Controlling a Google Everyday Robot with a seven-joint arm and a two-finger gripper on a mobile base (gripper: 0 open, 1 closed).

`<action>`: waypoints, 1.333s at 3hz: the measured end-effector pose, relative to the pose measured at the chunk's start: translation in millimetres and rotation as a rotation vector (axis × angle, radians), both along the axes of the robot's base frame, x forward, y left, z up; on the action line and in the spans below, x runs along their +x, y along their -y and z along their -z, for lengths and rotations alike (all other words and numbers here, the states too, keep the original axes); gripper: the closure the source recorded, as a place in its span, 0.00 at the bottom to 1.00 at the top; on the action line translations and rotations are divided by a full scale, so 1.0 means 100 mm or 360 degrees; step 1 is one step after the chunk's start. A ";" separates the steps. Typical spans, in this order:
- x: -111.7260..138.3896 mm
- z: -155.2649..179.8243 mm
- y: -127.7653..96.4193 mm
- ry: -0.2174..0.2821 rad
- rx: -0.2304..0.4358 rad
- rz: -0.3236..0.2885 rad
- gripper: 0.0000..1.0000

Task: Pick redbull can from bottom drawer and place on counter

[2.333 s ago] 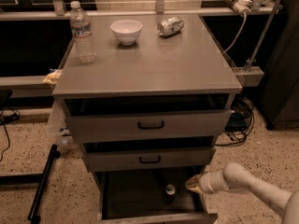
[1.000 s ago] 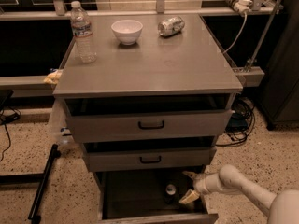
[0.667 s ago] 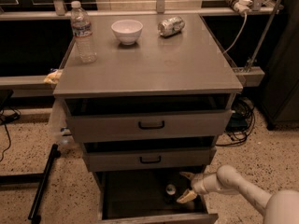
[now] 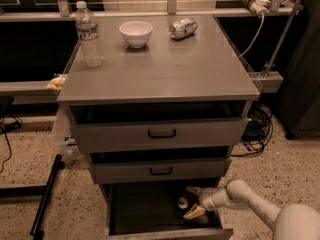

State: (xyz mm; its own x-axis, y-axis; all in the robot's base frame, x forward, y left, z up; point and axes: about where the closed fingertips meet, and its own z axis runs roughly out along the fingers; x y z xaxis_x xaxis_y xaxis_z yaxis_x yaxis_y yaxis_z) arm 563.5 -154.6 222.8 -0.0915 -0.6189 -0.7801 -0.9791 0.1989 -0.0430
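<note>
The bottom drawer [image 4: 142, 211] is pulled open, and its inside is dark. The redbull can [image 4: 182, 203] stands upright inside it at the right; mostly its silver top shows. My gripper [image 4: 193, 202] reaches into the drawer from the right. It is open, with one pale fingertip [image 4: 193, 190] behind the can and one in front, right beside the can's top. I cannot tell whether it touches the can. The grey counter [image 4: 160, 74] tops the cabinet above.
On the counter stand a clear water bottle [image 4: 88, 34] at the back left and a white bowl [image 4: 136, 33], and a plain silvery can [image 4: 183, 28] lies on its side. The two upper drawers [image 4: 160, 133] are slightly open. Cables [image 4: 257, 129] hang right of the cabinet.
My gripper has moved left into the bottom drawer, and its fingers have spread. It now sits right by the can, a little further left than half a second ago.
</note>
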 end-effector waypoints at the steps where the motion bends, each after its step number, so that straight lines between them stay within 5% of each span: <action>1: -0.04 0.09 -0.08 -0.0026 0.0025 -0.0029 0.29; 3: 0.03 0.32 -0.12 -0.0024 0.0045 -0.0056 0.47; 4: 0.05 0.32 -0.10 -0.0018 0.0043 -0.0050 0.71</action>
